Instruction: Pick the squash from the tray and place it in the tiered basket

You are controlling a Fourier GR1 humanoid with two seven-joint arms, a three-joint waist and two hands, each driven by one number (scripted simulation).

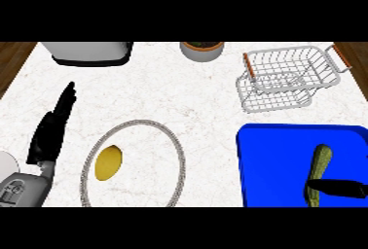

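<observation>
Blue tray [280, 160], olive-green squash [321, 163]

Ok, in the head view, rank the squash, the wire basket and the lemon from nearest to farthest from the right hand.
From the right hand:
1. Squash, under the hand on the blue tray.
2. Tiered basket, straight beyond, far right.
3. Lemon, left, inside the ring-shaped plate.

No legible text, labels, brands, numbers or signs on any item in view.
</observation>
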